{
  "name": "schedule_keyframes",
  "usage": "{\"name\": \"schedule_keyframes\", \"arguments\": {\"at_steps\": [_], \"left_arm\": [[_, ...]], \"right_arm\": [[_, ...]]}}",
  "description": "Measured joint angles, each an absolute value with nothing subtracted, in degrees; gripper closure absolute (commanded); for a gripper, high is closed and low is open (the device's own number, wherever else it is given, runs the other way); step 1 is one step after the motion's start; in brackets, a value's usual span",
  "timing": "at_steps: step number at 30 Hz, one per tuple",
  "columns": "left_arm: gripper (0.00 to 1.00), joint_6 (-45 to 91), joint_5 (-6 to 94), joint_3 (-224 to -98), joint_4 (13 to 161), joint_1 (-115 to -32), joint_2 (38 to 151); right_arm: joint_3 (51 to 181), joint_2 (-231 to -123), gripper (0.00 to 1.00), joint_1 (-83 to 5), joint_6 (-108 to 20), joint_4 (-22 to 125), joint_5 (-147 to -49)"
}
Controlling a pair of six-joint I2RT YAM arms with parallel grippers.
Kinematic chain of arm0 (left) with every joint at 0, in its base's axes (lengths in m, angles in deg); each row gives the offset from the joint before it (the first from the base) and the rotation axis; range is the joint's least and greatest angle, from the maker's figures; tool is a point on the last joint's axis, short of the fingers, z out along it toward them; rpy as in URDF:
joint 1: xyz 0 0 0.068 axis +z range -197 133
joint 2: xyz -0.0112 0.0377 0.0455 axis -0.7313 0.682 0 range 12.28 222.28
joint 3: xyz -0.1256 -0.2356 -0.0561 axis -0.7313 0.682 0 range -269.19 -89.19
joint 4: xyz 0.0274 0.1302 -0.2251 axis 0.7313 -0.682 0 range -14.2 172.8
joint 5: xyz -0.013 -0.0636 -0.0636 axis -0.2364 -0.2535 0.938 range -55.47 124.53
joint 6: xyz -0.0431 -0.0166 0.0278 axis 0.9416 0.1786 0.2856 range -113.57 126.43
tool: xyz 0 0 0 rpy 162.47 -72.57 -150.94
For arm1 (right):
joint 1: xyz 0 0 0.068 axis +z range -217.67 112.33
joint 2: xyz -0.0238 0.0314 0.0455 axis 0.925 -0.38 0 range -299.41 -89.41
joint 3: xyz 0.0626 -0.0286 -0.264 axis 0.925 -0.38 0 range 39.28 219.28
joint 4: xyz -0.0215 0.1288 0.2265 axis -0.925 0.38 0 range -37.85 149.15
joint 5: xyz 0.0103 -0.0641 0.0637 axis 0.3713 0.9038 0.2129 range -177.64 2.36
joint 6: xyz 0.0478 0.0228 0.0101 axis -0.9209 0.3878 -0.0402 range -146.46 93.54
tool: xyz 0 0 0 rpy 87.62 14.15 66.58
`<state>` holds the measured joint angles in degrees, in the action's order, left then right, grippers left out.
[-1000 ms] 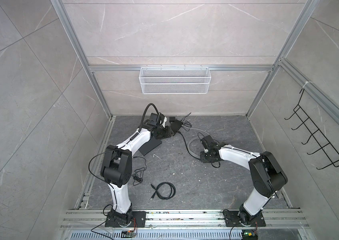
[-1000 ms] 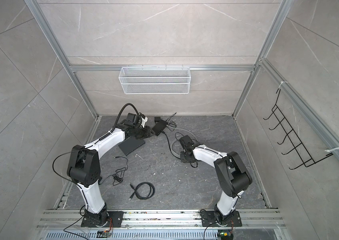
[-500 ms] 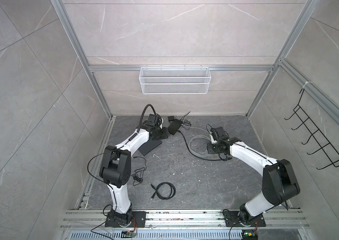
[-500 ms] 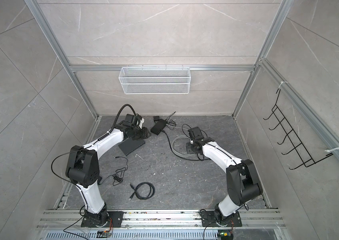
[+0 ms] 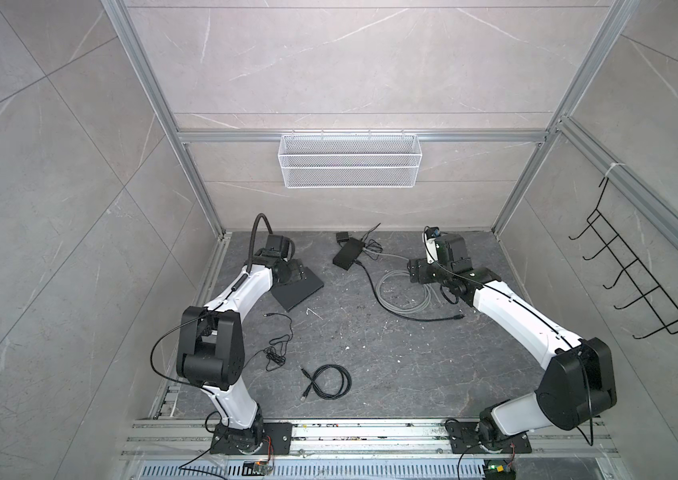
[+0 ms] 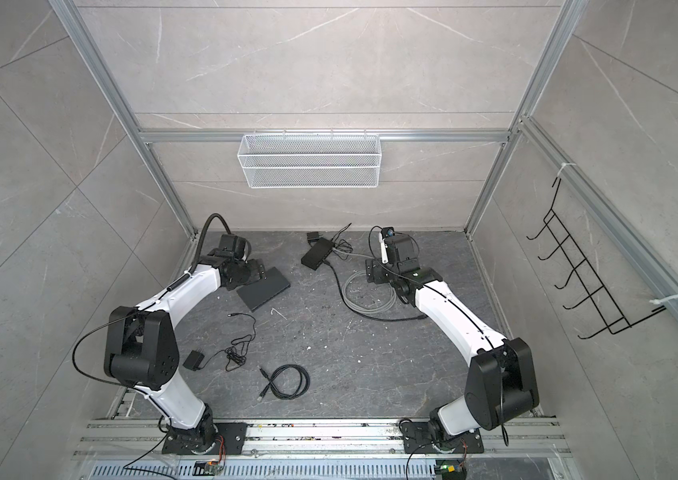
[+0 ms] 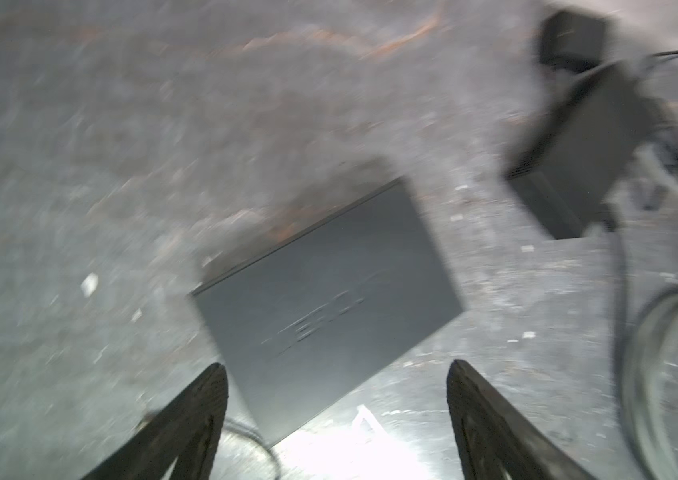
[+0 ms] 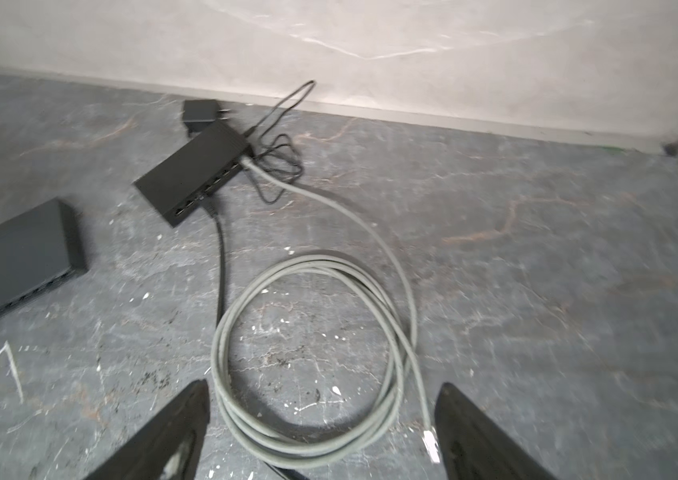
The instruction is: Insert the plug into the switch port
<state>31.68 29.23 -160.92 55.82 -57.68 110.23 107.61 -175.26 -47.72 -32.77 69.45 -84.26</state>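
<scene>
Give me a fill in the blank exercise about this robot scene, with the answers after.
1. The coiled cable near the right gripper is ____ in colour.
2. The switch it plugs into is ____ than the flat box beside it.
3. The jaws of the left gripper and the right one stand ____.
4. The wire basket on the back wall is ____ in colour.
Answers: grey, smaller, open, white.

Motion blur smeared my left wrist view; I couldn't read the lettering on the flat black box (image 7: 329,291). The right wrist view cut that box off. In both top views the switch (image 5: 347,255) had ports too small to count.
</scene>
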Motion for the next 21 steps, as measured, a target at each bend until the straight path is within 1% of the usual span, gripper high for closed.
{"name": "schedule_keyframes", "arguments": {"at_steps": [2,4,7,10,14,17,19,21], "left_arm": [[0.16,32.7,28.8,-157.6,55.8,-56.0,110.0],[0.17,34.0,28.6,-154.7,55.8,-54.5,109.9],[0.18,36.0,28.6,-150.6,55.7,-52.7,108.7],[0.19,37.7,28.6,-147.6,55.4,-51.8,106.6],[0.24,40.1,28.6,-144.4,55.8,-51.6,103.7],[0.3,42.0,29.5,-142.9,56.5,-50.5,103.6],[0.33,43.1,30.0,-142.7,56.9,-49.7,103.6],[0.33,43.7,29.9,-142.8,57.7,-49.2,103.7]], "right_arm": [[107.6,-175.8,0.19,-47.7,-32.4,69.0,-86.2],[107.6,-176.2,0.25,-47.7,-31.8,69.0,-88.7],[107.7,-176.2,0.26,-47.2,-31.1,69.2,-91.7],[109.0,-176.7,0.31,-44.9,-30.5,70.5,-92.7],[111.3,-179.0,0.38,-39.3,-29.2,72.1,-93.3],[112.6,-181.4,0.4,-36.2,-29.5,72.4,-94.6],[113.2,-182.9,0.43,-35.5,-30.5,72.5,-95.7],[113.3,-184.0,0.44,-35.3,-31.9,72.5,-96.4]]}}
